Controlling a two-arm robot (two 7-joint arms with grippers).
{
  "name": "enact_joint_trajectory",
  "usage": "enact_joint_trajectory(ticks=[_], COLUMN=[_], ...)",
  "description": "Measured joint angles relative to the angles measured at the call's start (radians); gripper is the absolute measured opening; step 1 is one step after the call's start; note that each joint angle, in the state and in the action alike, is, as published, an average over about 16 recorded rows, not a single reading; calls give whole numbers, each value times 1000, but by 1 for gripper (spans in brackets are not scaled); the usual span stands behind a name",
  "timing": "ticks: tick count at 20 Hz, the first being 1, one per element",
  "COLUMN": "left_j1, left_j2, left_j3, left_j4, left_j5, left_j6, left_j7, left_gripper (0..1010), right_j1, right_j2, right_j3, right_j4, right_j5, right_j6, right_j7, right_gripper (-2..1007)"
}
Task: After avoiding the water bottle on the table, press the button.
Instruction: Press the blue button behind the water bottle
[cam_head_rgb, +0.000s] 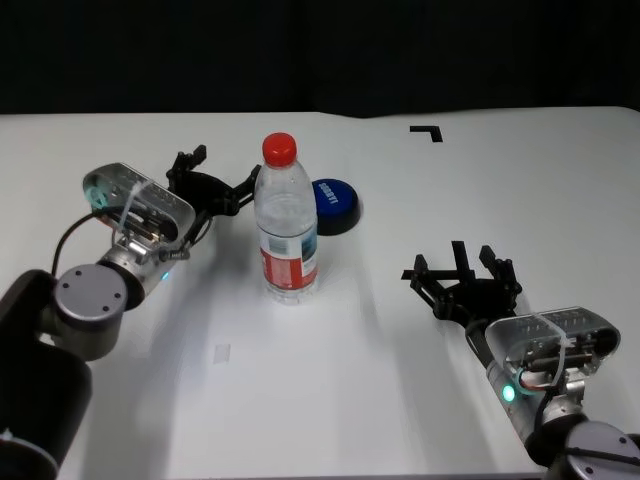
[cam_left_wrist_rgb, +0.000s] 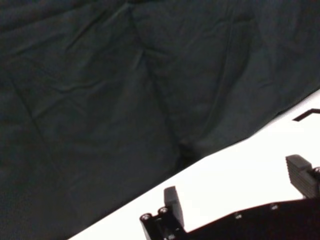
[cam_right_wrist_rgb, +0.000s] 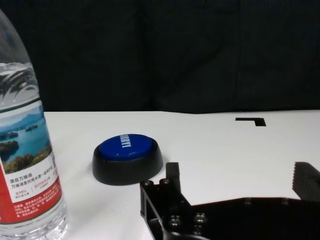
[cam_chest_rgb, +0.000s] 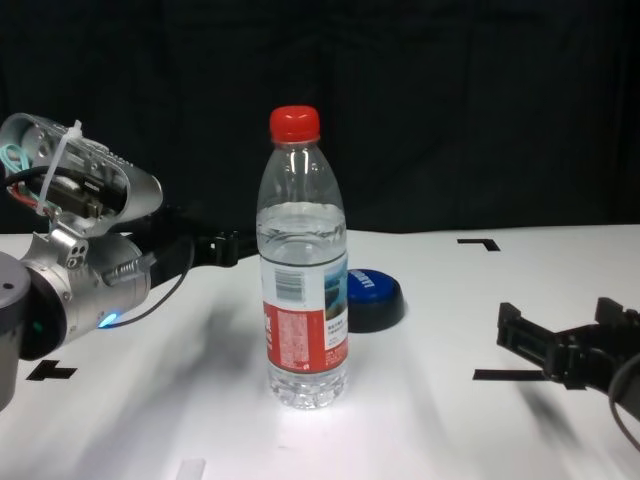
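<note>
The water bottle (cam_head_rgb: 286, 222) stands upright in the middle of the table (cam_head_rgb: 300, 400), clear with a red cap and a red, white and blue label. Just behind it to the right sits the button (cam_head_rgb: 336, 203), a blue dome on a black base. My left gripper (cam_head_rgb: 218, 178) hovers to the left of the bottle, level with its upper half and apart from it, open and empty. In the left wrist view its fingers (cam_left_wrist_rgb: 173, 201) frame only bare table and curtain. My right gripper (cam_head_rgb: 463, 268) rests open near the table's right front. The right wrist view shows the button (cam_right_wrist_rgb: 127, 157) and bottle (cam_right_wrist_rgb: 25, 150) ahead.
A black curtain (cam_chest_rgb: 450, 100) closes off the back edge of the table. Black tape marks lie at the far right (cam_head_rgb: 428, 131), by the left forearm (cam_chest_rgb: 50, 371) and beside the right gripper (cam_chest_rgb: 505, 375). A small pale tape piece (cam_head_rgb: 222, 352) lies near the front.
</note>
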Motion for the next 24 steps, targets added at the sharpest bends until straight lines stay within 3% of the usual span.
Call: enact_joint_trajectory(ticks=[24], left_j1=[-68], left_j2=[-17], left_j3=[27], left_j4=[90], left_j5=[-9], left_j6=[-37], left_j7=[-20], left_gripper=[1003], right_j1=[0], right_j2=[0], right_j3=[0], right_j4=[0], right_j5=[0], right_j6=[0], right_j7=[0], right_gripper=[1003])
